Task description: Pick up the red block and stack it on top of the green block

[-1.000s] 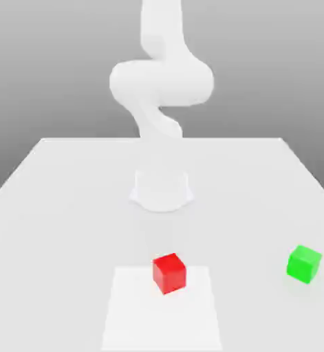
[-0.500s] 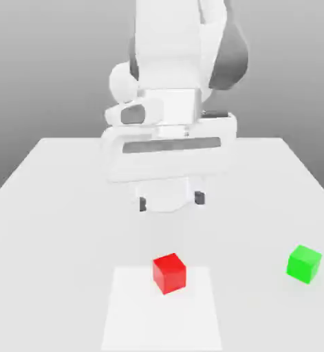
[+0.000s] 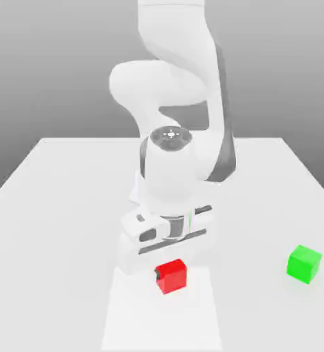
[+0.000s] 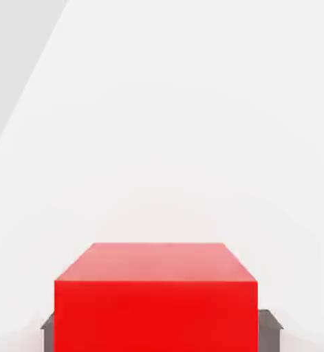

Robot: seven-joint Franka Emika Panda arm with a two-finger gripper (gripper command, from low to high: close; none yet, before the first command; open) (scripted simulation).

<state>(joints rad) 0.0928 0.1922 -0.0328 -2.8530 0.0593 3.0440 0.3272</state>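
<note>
Red block (image 3: 171, 276) sits on the table (image 3: 54, 206), right on the paler square patch (image 3: 161, 316) near the front edge, and the gripper (image 3: 166, 273) is down on it. In the hand view the red block (image 4: 156, 295) looms large, with a dark grey finger (image 4: 47, 331) pressed against one side face and another tight against the opposite face, so the jaws are drawn in narrow and clamped on the cube. From the exterior view a dark fingertip (image 3: 157, 276) peeks out at the block's edge toward the exterior view's left, touching it, and the white hand body hangs directly above, covering the block's rear. The block's base looks level with the patch; whether it has left the surface I cannot tell. The arm (image 3: 175, 103) bends down steeply over the middle of the table, its wrist pointing at the block. Off toward the exterior view's right, the green block (image 3: 304, 263) rests on the table well apart from the red one, nothing touching it, its top face bare.
</note>
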